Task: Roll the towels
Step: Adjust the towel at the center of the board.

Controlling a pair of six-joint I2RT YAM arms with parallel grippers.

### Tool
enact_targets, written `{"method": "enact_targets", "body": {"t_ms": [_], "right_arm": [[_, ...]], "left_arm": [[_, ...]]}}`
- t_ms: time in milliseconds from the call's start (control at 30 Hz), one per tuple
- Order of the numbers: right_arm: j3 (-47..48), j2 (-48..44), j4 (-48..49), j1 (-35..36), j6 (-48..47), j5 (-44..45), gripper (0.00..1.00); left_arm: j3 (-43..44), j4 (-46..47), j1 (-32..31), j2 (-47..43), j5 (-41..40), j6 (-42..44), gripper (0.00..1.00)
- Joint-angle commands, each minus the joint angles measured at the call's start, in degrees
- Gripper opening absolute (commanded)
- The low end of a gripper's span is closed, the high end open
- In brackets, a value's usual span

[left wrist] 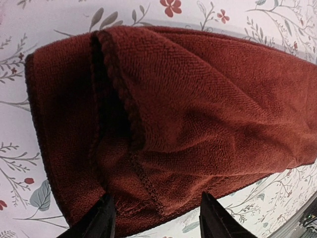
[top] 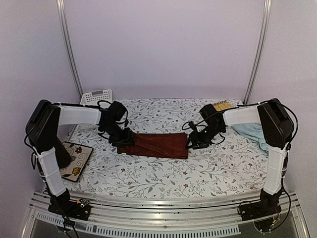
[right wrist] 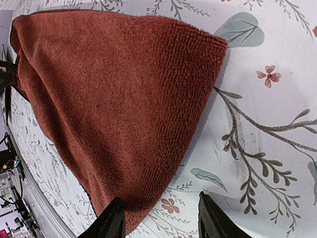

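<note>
While the red towel (top: pixel 158 144) was laid flat on the worktop (top: pixel 163 173), long axis left to right, each end was covered by a splayed, empty tool: left tool (top: pixel 124 136), right tool (top: pixel 194 140).

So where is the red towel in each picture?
Top external: the red towel lies flat in the picture's middle.
Left wrist: it fills most of the picture, its folded end at left.
Right wrist: it fills the left and middle, a corner pointing upper right.
Shared landmark: the floral tablecloth under it.
</note>
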Motion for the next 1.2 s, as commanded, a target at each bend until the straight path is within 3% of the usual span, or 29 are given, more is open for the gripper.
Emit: {"method": "enact_targets", "body": {"t_ms": [0,533,733,967,1167], "right_arm": [[-1.06,-1.89,-0.01,-0.26,0.11,0.79,0.52],[-1.11,-0.45,-0.01,-0.26,-0.31,0.25,0.51],[-1.29,-0.15,0.34,-0.25,-0.21,0.10,0.51],[-1.02,0.44,0.61,-0.26,-0.03,-0.28,0.51],[-1.02,0.55,0.73,-0.26,-0.09,-0.36,0.51]], "left_arm": [[0.13,-1.77,-1.02,-0.37,-2.41,-0.49,0.59],[-0.48,0.86,-1.75,1.87,-2.48,-0.90,0.56],[0.50,0.96,-2.10,3.00,-1.68,-0.81,0.50],[0.97,0.94,-2.09,2.81,-1.77,-0.67,0.31],[1.49,0.94,-2.10,3.93,-1.36,-0.74,0.24]]}}
